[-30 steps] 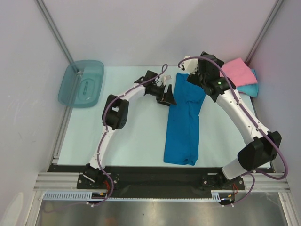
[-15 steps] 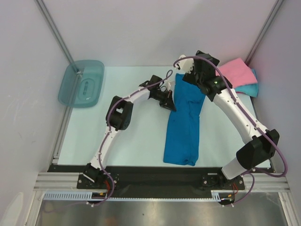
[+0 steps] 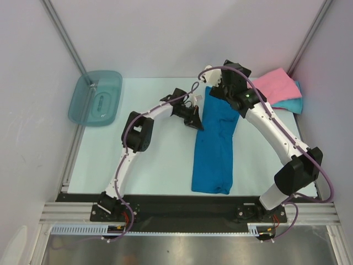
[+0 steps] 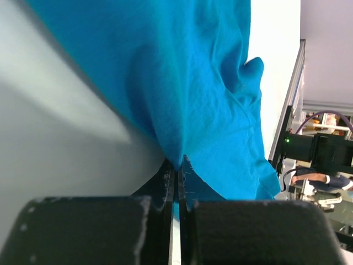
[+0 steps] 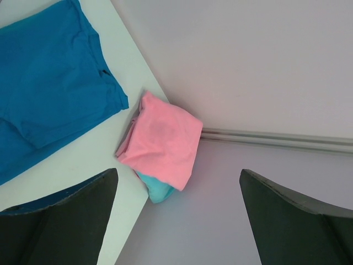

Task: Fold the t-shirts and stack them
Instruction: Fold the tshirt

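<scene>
Left gripper [image 4: 177, 161] pinched tight on the deep blue t-shirt [image 4: 182, 66] at its left edge; limp, light cloth, probably best taken at corners. Right gripper [image 3: 216, 87] gaped empty.

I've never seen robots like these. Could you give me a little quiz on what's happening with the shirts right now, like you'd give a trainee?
1. Two folded shirts lie in the far right corner. Which is on top? A) the pink shirt B) the turquoise shirt C) neither, they lie side by side
2. True or false: the right gripper grips the deep blue shirt.
3. Fill in: the left gripper is shut on the ___ shirt.
Key: 1 A. 2 False: it is open and holds nothing. 3 deep blue.
</scene>
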Controlling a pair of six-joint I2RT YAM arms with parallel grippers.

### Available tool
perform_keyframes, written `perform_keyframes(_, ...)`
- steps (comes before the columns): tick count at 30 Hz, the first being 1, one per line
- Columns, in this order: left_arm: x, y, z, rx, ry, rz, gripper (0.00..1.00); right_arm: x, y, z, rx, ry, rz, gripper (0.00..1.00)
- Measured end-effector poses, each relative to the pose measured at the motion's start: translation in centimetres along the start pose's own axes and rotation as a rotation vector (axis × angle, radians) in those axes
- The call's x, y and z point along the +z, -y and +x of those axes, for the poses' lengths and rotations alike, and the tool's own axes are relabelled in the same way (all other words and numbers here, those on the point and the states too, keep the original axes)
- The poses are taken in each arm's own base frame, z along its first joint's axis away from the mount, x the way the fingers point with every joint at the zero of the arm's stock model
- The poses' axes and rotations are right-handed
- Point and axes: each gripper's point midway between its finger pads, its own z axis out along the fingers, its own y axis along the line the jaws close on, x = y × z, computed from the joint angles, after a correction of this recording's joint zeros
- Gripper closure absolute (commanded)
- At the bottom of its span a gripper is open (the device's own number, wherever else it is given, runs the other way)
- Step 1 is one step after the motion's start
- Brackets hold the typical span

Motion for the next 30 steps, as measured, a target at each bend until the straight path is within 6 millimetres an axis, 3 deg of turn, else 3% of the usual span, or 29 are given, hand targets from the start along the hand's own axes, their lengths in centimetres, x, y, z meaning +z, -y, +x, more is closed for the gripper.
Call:
perform_keyframes(12, -4.1, -3.0, -1.3, -0.093, 0.059, -0.034, 0.99, 0.1, 0.0, -1.1, -0.003, 0.021, 0.004, 0.0)
perform_keyframes(20, -5.0, -3.4, -1.3, -0.091, 0.061, -0.046, 1.0, 0.1, 0.1, -1.7, -0.007, 0.033, 0.008, 0.0)
perform_keyframes(21, -5.1, -3.5, -1.2, -0.087, 0.059, -0.048, 0.91, 0.1, 0.1, -1.7, -0.008, 0.033, 0.008, 0.0)
perform_keyframes(22, -5.1, -3.5, -1.2, -0.078, 0.057, -0.048, 0.51, 0.1, 0.1, -1.7, -0.009, 0.033, 0.009, 0.0)
perform_keyframes(23, -5.1, -3.5, -1.1, -0.064, 0.055, -0.049, 0.36, 0.1, 0.1, -1.7, -0.009, 0.034, 0.009, 0.0)
perform_keyframes(25, -5.6, -1.8, -1.0, -0.068, 0.044, 0.023, 0.19, 0.2, 0.1, -1.8, -0.01, 0.034, 0.009, 0.0)
perform_keyframes(26, -5.9, -1.3, -1.2, -0.047, 0.046, 0.019, 0.0, 0.2, 0.1, -1.8, -0.01, 0.034, 0.01, 0.0)
perform_keyframes(30, -6.7, -0.7, -1.6, 0.012, 0.054, -0.007, 0.0, 0.3, 0.2, -1.9, -0.016, 0.036, 0.014, 0.0)
